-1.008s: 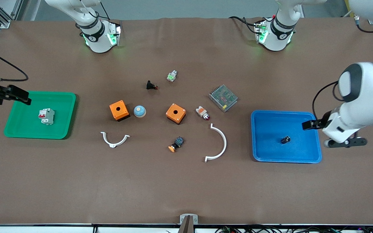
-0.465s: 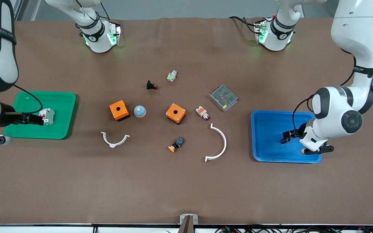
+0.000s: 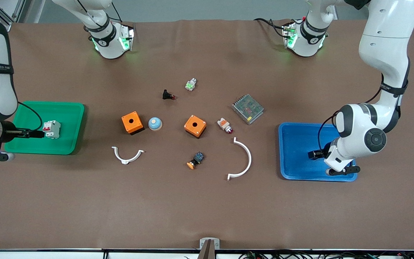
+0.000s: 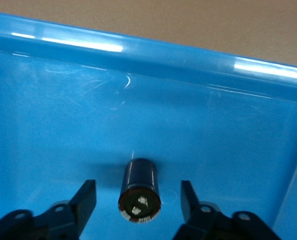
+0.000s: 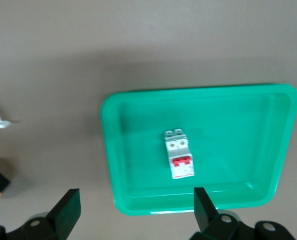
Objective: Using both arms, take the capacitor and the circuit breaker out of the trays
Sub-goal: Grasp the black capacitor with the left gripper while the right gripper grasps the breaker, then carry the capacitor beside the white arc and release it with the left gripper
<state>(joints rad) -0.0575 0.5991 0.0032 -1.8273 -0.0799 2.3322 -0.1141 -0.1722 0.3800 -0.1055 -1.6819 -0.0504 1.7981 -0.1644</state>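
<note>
In the front view the left arm's wrist covers part of the blue tray (image 3: 293,144) and hides the capacitor (image 4: 140,189). The right gripper (image 5: 133,210) is cut off by the right wrist view's edge.

Work surface: table (image 3: 207,208) covered edge to edge with a brown mat, smooth near the top edge. Pale grey floor (image 3: 199,9) visible above it. Cables (image 3: 300,254) run along the table's near edge. Lighting even, shadows soft
</note>
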